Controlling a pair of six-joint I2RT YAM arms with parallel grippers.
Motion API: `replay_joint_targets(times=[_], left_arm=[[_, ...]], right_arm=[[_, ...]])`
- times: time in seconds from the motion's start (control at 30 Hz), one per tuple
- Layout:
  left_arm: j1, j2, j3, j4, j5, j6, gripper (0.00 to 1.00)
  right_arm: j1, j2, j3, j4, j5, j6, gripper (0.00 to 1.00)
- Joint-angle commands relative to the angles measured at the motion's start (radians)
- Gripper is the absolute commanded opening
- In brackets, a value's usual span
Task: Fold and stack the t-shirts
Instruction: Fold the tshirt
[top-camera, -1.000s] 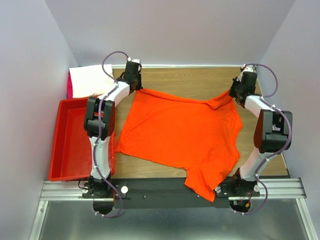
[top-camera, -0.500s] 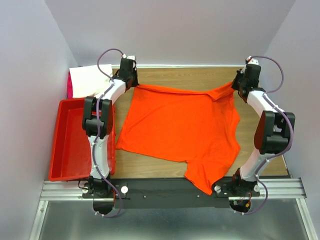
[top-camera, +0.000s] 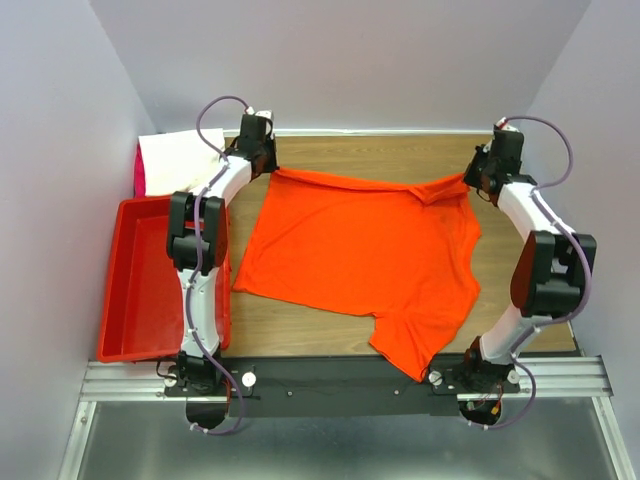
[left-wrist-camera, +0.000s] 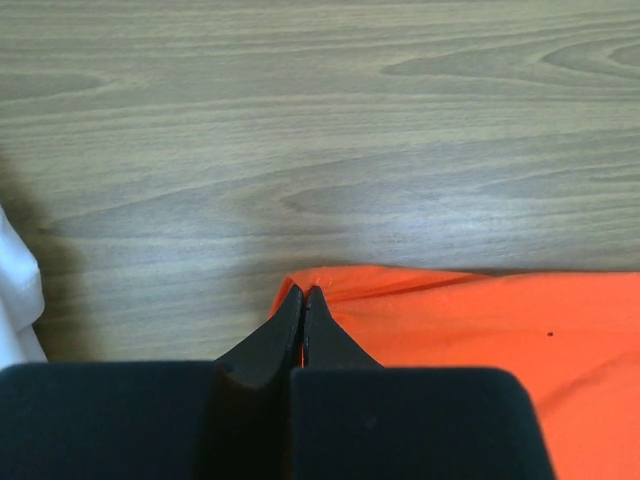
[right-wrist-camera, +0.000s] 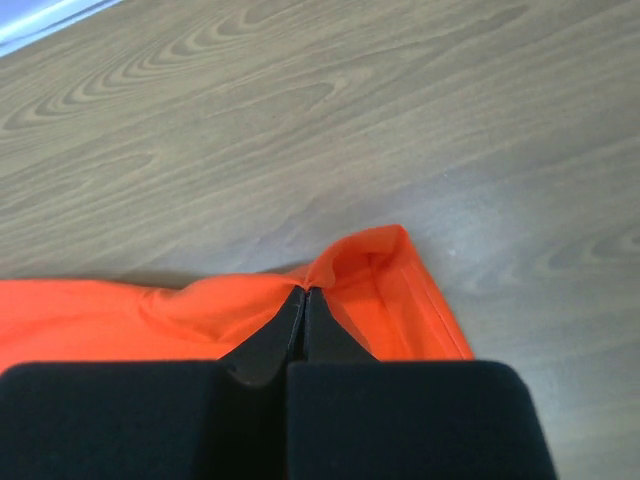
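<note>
T-shirts: the orange-red t-shirt (top-camera: 360, 265) lies spread over most of the wooden table (top-camera: 400, 160). Its far edge runs from 11 to 1 o'clock, and 1 sleeve (top-camera: 405, 355) drapes past the near table edge at 5 o'clock. The red bin (top-camera: 140, 290) sits at 9 o'clock, near the cloth's left margin. A folded white t-shirt (top-camera: 175, 160) rests at 10 o'clock, with a sliver of a pink t-shirt (top-camera: 139, 178) at its left side. The left gripper (left-wrist-camera: 303, 295), at 11 o'clock, has its jaws pressed together on the far-left corner of the orange-red t-shirt. The right gripper (right-wrist-camera: 303, 293), at 1 o'clock, is likewise clamped, on a bunched fold of hem at the far-right corner. Both tips sit low over the wood; whether they touch it cannot be told.

The step in hand appears to be flattening the garment before the first fold. To do it well, the 2 arms should probably draw apart evenly toward 9 and 3 o'clock until the far edge runs straight. They could then carry the cloth toward 12 o'clock, as far as the table allows, so the overhanging sleeve comes onto the wood. The puckers near 1 o'clock suggest gathered layers in the right grip, which may leave a crease unless tension smooths them. Release is best left until the cloth lies flat.
</note>
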Motion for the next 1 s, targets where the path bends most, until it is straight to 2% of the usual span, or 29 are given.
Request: replay_joint_targets(times=[0.0,0.23,0.57,0.97], left_arm=[[0.016,-0.06,0.003,-0.037,0.005,0.023,0.0],[0.022,-0.087,-0.035,-0.091,0.007,0.021,0.0],[0.036,-0.144,-0.083,-0.143,0.011,0.017,0.0],[0.036,-0.213,-0.185,-0.175,0.036,0.007,0.0]], right_arm=[[-0.005,-0.149,-0.037,-0.089,0.046,0.037,0.01],[-0.004,-0.259,-0.121,-0.16,0.035,0.09,0.01],[-0.004,-0.332,-0.264,-0.206,0.058,0.146,0.01],[-0.004,-0.391,-0.253,-0.315,0.035,0.172,0.01]])
